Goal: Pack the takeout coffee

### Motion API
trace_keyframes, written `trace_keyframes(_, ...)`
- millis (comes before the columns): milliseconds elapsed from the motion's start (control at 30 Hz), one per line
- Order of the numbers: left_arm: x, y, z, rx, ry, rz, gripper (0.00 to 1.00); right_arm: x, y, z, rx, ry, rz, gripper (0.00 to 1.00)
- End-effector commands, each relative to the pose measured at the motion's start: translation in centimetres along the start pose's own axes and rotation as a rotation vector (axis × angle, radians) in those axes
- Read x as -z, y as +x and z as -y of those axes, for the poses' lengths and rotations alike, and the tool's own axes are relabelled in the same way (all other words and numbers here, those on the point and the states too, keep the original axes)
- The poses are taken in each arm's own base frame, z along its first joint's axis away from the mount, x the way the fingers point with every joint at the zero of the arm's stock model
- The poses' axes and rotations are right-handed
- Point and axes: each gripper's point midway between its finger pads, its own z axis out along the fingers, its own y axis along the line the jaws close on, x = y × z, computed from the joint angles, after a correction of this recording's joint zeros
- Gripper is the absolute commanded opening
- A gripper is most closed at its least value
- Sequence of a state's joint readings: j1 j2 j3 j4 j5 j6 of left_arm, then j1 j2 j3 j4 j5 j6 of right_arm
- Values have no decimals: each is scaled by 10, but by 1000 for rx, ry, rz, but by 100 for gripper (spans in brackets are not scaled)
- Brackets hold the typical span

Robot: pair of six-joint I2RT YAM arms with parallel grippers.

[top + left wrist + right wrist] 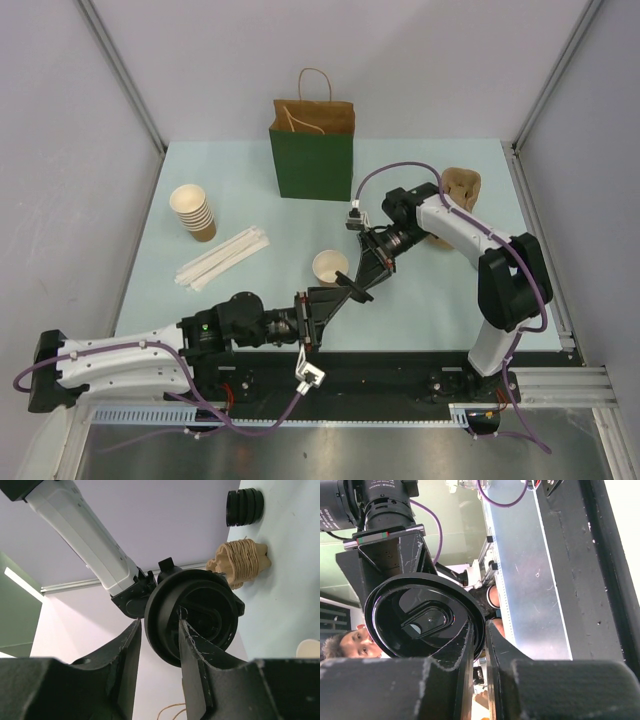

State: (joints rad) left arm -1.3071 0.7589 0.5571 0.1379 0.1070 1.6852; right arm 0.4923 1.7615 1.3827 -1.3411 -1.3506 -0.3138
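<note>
A lidless tan paper cup [330,267] stands on the table in front of the green bag [312,150]; its rim shows in the left wrist view [310,647]. Its round black lid [420,620] is off the cup and held in the air just right of it. My right gripper [364,280] [479,625] is shut on the lid's rim. My left gripper [345,292] [159,622] faces it from the other side. Its jaws are apart and straddle the lid's [192,615] opposite rim with a small gap.
A stack of lidless cups [194,212] and paper-wrapped sticks [222,258] lie at the left. Brown pulp carriers [462,190] [242,562] sit behind the right arm. A stack of black lids [242,507] lies in front of them. The bag stands open at the back.
</note>
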Motion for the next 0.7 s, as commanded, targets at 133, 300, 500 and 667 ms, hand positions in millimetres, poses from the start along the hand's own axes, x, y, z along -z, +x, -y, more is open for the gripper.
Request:
trace_keyframes(133,-5,-6,6,-74,51,25,39,-2,16,-15,-202,-21,-45,0)
trace_keyframes(300,-10,-2,11,-59,87,1,36,-2,16,-13,-207,-12,-47,0)
trace_keyframes(500,-12,-1,5,-58,79,-16,31,-3,16,-9,-212,6,-53,0)
trace_keyframes(667,-13,4,3,-58,85,-45,22,-4,18,-10,-203,9,-59,0)
